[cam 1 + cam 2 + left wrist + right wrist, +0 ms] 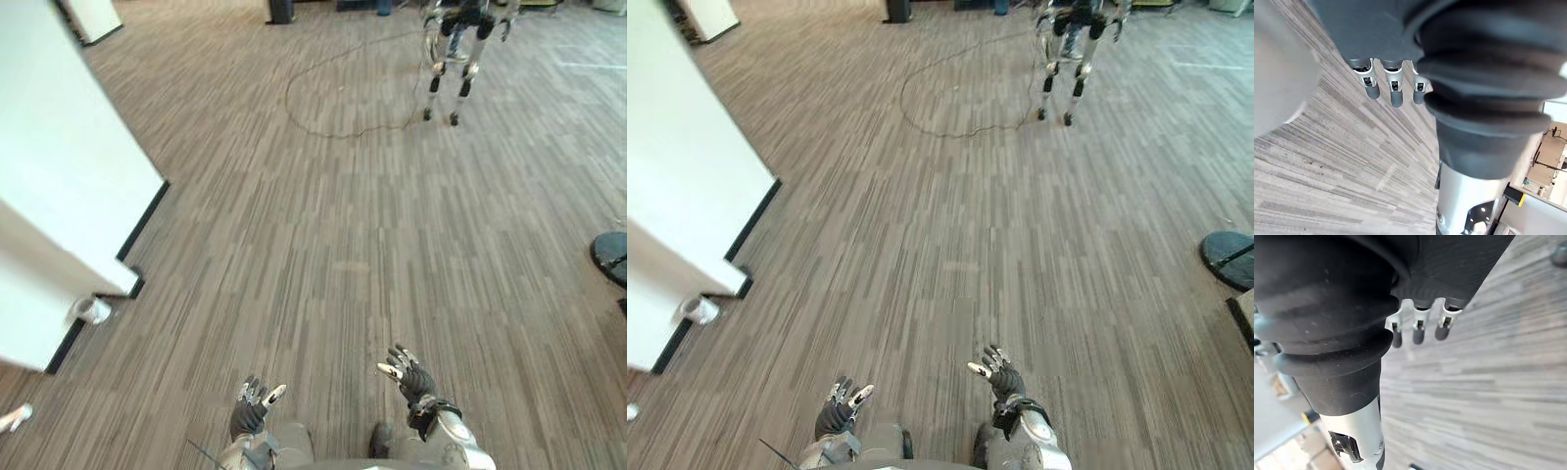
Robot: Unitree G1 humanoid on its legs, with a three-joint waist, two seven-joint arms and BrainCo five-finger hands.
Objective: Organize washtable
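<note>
Washtable, perhaps the white unit (69, 186) at left, sits untouched; our left hand (250, 411) and right hand (411, 377) spread empty, so we'd approach first.

Grey plank floor (333, 245) — white panel (59, 176) at left, dark round base (609, 257) at right, second robot (458, 22) beyond

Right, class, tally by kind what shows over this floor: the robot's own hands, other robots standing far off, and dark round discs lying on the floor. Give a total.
hands: 2, the left hand and the right hand, both open, holding nothing
other robot: 1
dark round disc: 1
Total: 4
</note>
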